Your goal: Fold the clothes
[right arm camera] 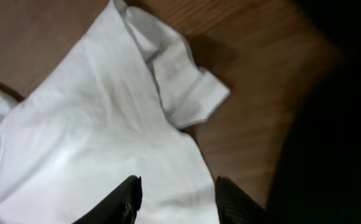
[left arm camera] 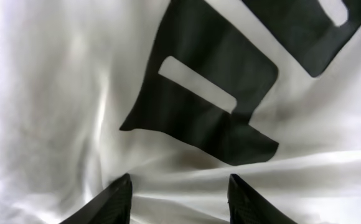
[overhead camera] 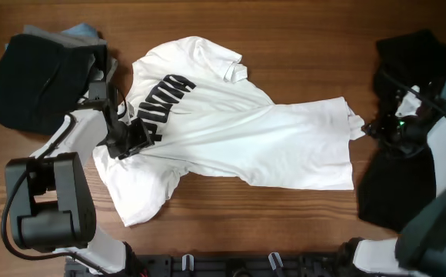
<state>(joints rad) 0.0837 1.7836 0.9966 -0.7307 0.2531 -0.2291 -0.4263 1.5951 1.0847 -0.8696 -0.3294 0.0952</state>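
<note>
The white PUMA T-shirt (overhead camera: 231, 135) lies crumpled across the middle of the table, lettering toward the left. My left gripper (overhead camera: 134, 138) is open, low over the shirt beside the black letters (left arm camera: 218, 81), its fingertips (left arm camera: 179, 186) apart over a white fold. My right gripper (overhead camera: 377, 129) is open at the shirt's right edge; its fingers (right arm camera: 177, 190) are still above the white hem (right arm camera: 106, 143). A large black garment (overhead camera: 415, 131) lies under and around the right arm and shows dark in the right wrist view (right arm camera: 330, 137).
A black cloth pile (overhead camera: 42, 77) with a grey-blue piece sits at the far left behind the left arm. Bare wood table (overhead camera: 300, 46) shows behind and in front of the shirt. The arm bases stand at the front edge.
</note>
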